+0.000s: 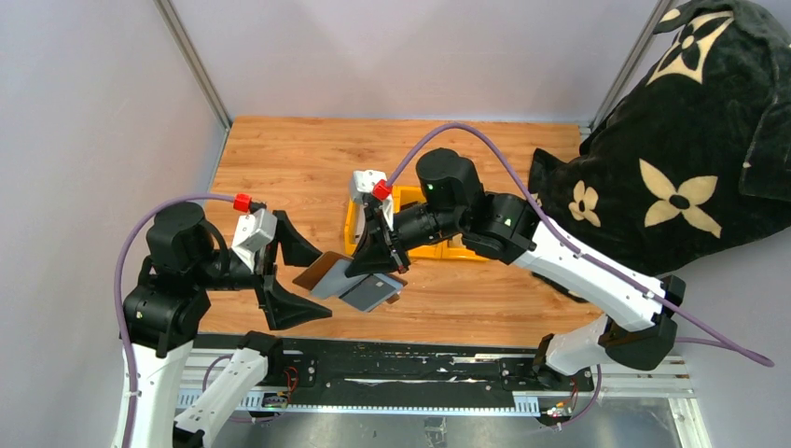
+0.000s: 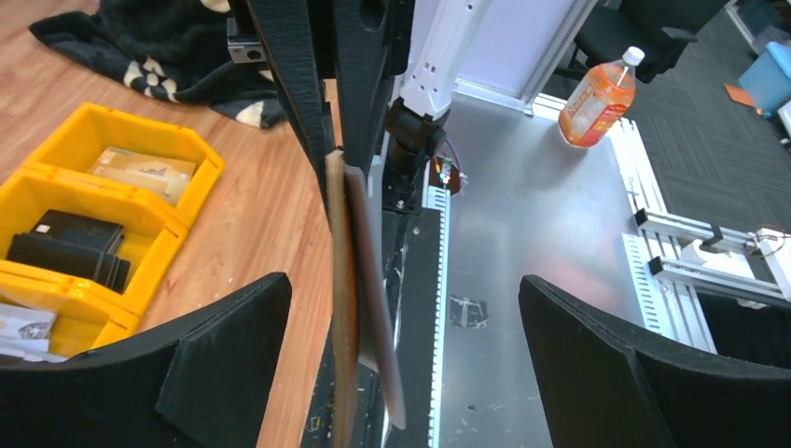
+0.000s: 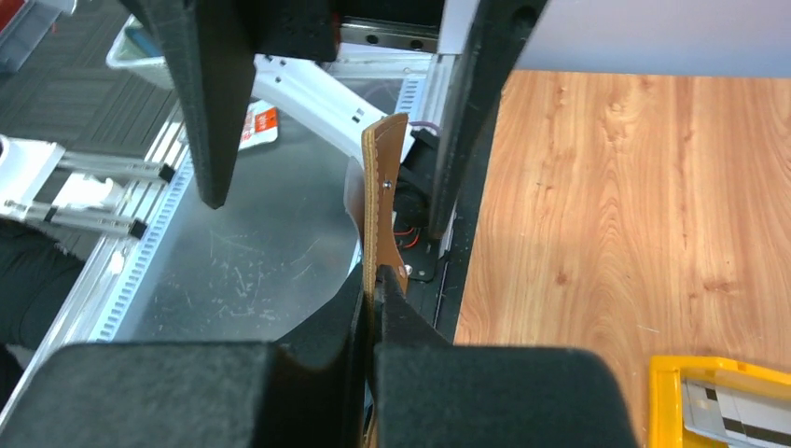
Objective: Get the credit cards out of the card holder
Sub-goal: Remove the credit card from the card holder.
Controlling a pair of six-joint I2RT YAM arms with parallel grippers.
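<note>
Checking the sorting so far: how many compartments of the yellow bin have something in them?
3 in the yellow bin. The far compartment holds tan cards, the middle one black cards, the nearest a pale card, partly cut off at the picture's edge. Anything beneath them is hidden.

Both arms (image 1: 560,257) are white with black joints, purple cables (image 1: 462,125), red connectors (image 1: 242,203) and black wedge-shaped fingers (image 1: 297,308).
</note>
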